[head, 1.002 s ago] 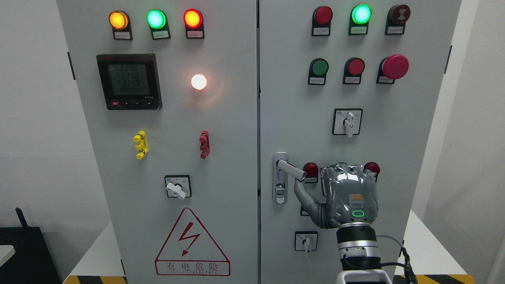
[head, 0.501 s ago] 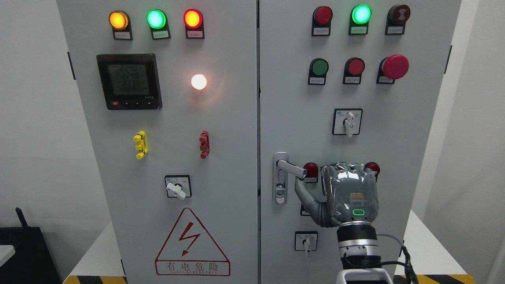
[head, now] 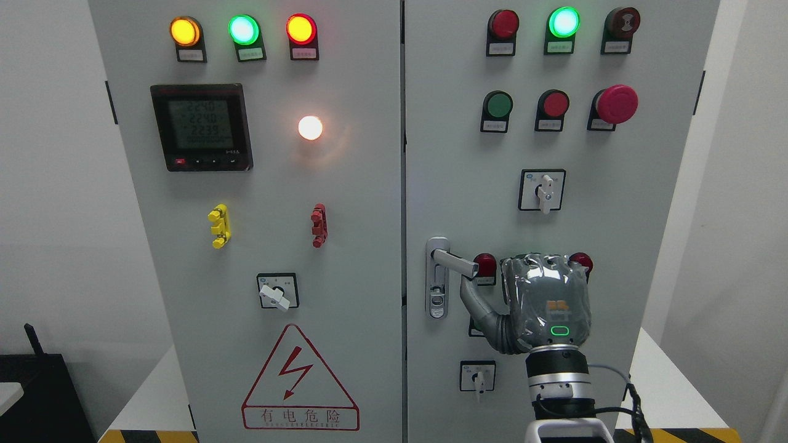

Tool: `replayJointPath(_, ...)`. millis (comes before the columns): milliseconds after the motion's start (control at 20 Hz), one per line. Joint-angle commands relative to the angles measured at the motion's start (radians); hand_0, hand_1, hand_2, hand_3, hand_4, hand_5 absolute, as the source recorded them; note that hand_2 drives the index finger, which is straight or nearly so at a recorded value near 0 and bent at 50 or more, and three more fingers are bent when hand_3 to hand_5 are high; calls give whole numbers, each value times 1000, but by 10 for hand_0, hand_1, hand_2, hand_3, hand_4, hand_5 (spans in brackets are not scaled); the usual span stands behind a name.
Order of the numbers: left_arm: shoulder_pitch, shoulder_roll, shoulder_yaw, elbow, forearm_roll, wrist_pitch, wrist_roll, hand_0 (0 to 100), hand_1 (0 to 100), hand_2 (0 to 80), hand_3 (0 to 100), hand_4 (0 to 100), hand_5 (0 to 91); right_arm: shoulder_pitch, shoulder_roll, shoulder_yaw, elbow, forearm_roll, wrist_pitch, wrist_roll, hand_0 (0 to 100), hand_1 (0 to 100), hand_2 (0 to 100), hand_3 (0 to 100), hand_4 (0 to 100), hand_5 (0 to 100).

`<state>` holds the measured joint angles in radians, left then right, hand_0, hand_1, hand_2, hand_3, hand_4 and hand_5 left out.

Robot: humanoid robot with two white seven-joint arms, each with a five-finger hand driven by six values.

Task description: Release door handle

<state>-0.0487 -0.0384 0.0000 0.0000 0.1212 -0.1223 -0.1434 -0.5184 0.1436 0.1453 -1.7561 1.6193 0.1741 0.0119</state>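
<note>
- A grey two-door electrical cabinet (head: 369, 203) fills the view, standing on a white platform with plain walls to either side.
- Nearest the camera, the right arm rises from the bottom edge right of the middle. Its right hand (head: 545, 301) shows only its back, held up in front of the right door; the left arm is not in view.
- The hand grips nothing. The thumb (head: 477, 304) reaches up and left with its tip just under the free end of the door handle (head: 454, 263), very near or barely touching. The other fingers are hidden behind the palm, so I cannot tell whether they are curled or spread.
- Against a second ago, the lever has swung up a little: its free end then sagged lower, and the hand sat a touch further left. Both the handle and the hand are now still; drawing the thumb clear is still left.
- The handle sits at the left edge of the right door, low on the panel, on an upright backplate (head: 437, 278). Its long axis runs from the pivot at upper left out to the right, drooping slightly, free end pointing right and a little down.
- Further up are a selector switch (head: 542, 191) and rows of lamps and buttons.
</note>
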Motion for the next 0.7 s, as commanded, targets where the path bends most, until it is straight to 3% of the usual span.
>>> replayJointPath(0,0,0,11,17,0,1,1,120,389,0,0,0,0,4,1,2,-6,1,-2,-1,407,50,965,1000,1000,965)
replayJointPath(651,0,0,11,17,0,1,1,120,389,0,0,0,0,32,4,10,-31,-4,-7,-3,409,52,965,1000,1000,964)
